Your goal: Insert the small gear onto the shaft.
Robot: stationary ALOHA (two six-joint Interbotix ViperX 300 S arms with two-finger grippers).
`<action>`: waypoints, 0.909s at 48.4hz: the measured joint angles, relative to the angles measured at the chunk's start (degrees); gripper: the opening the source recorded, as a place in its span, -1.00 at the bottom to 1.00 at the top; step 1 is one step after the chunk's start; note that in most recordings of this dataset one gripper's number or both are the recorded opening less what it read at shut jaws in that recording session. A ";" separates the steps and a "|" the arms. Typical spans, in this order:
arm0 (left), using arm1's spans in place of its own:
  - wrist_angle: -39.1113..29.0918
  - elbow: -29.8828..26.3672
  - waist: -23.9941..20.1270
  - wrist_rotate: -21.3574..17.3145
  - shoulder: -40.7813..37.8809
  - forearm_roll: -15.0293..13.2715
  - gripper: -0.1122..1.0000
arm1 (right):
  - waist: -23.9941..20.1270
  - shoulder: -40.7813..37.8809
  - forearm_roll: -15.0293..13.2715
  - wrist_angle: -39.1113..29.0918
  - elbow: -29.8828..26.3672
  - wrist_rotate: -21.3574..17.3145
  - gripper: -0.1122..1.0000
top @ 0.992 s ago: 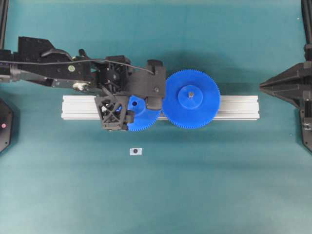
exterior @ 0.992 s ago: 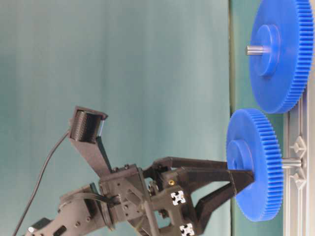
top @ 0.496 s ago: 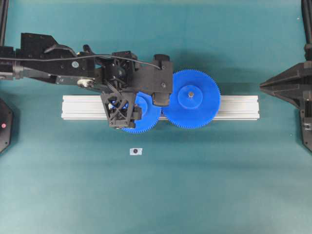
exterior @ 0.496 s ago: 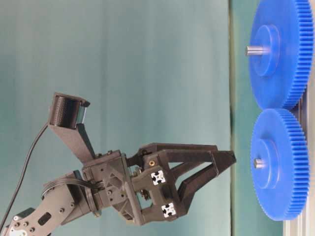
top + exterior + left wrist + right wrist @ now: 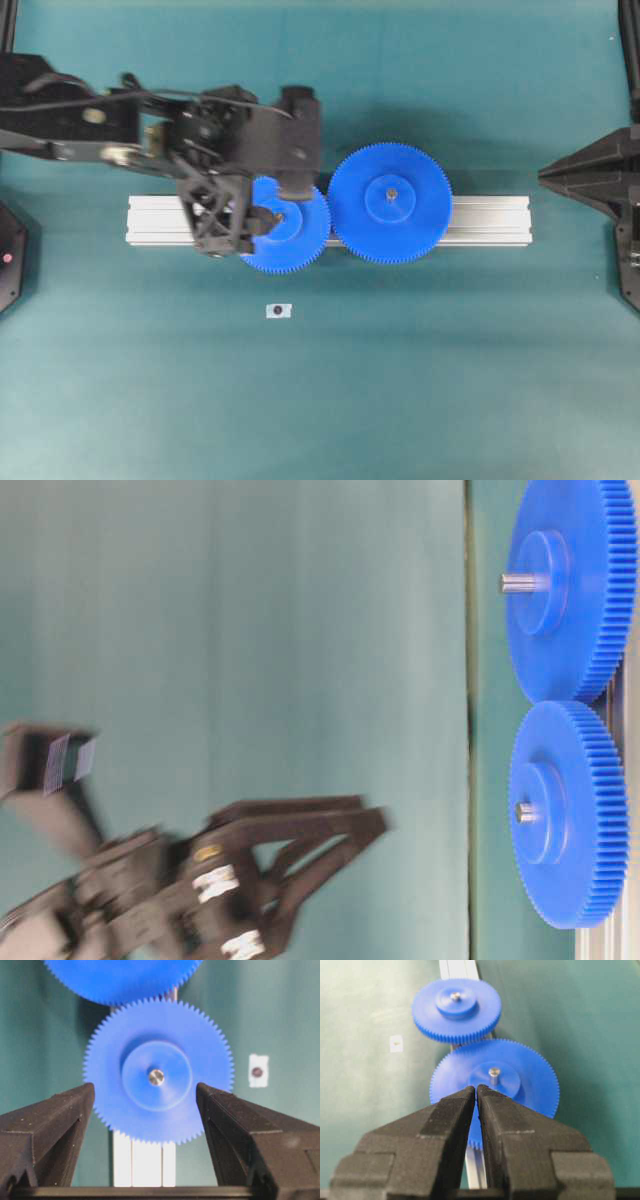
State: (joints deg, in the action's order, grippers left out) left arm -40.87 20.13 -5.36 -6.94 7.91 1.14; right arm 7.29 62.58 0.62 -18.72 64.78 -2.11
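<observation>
The small gear sits flat on the aluminium rail, its teeth meshing with the larger blue gear. The shaft shows as a grey metal tip in the centre of the small gear's hub, also visible side-on. My left gripper hovers above the small gear, open, its fingers well apart and touching nothing. From table level the left gripper is blurred and stands clear of the small gear. My right gripper is shut and empty, far right of the rail.
A small white tag with a dark dot lies flat on the green mat in front of the rail. The larger gear has its own pin. The right gripper rests at the mat's right edge.
The left gripper has let go of the small gear, which slid down the shaft against the rail. The gripper has since drawn back up.
</observation>
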 measured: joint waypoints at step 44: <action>2.90 9.23 2.29 1.41 10.11 0.00 0.62 | 0.00 3.16 0.00 -0.18 2.37 0.00 -0.38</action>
State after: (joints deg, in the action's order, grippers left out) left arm -37.97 29.36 -3.08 -5.54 18.02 1.14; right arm 7.29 65.74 0.62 -18.90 67.15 -2.11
